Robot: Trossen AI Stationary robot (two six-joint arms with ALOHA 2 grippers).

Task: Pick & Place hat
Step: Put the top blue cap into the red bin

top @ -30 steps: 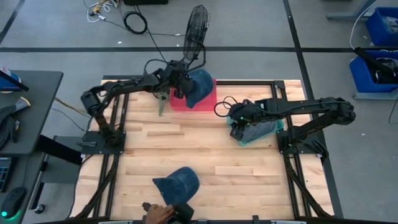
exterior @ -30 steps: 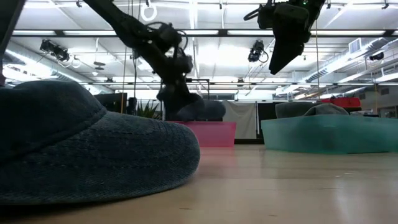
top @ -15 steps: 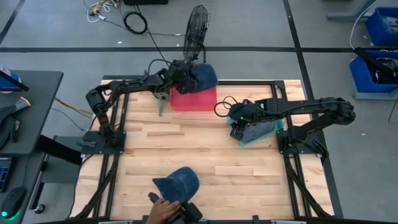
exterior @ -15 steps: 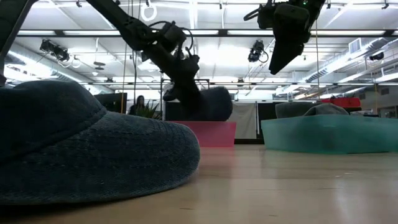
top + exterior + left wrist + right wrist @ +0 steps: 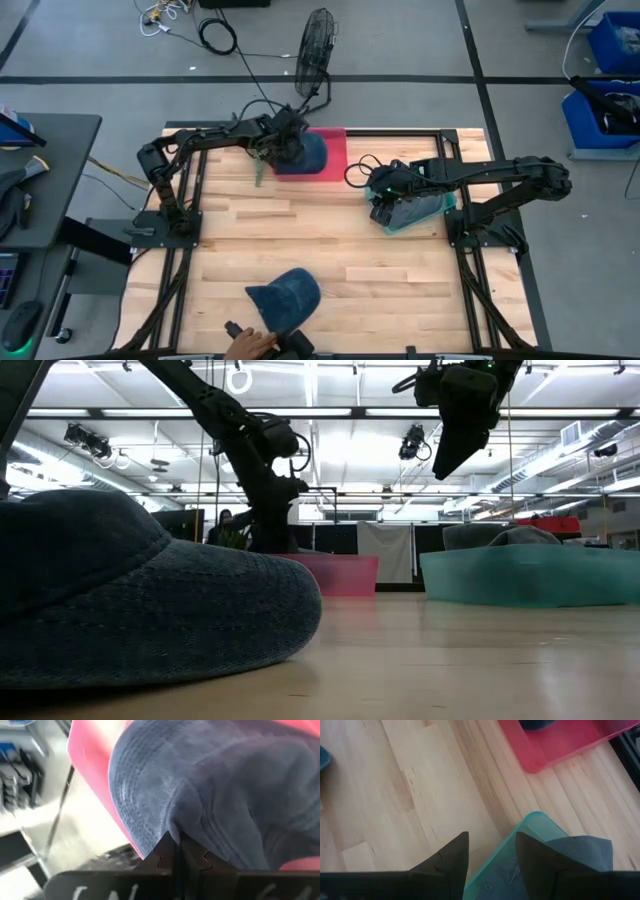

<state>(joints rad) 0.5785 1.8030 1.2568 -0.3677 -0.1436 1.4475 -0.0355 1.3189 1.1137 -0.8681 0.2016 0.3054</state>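
Pinching a fold of the blue denim hat (image 5: 210, 795), the left gripper (image 5: 180, 851) has its fingers closed tight on the cloth, down inside the pink bin (image 5: 333, 145) at the table's far edge. That hat lies in the bin's left part. Over the teal bin (image 5: 520, 855), the right gripper (image 5: 490, 852) hangs with fingers spread apart; a grey hat (image 5: 580, 851) lies in that bin. Another denim hat (image 5: 285, 296) sits on the wooden table (image 5: 330, 230) near its front edge, with a person's hand (image 5: 250, 345) just beside it.
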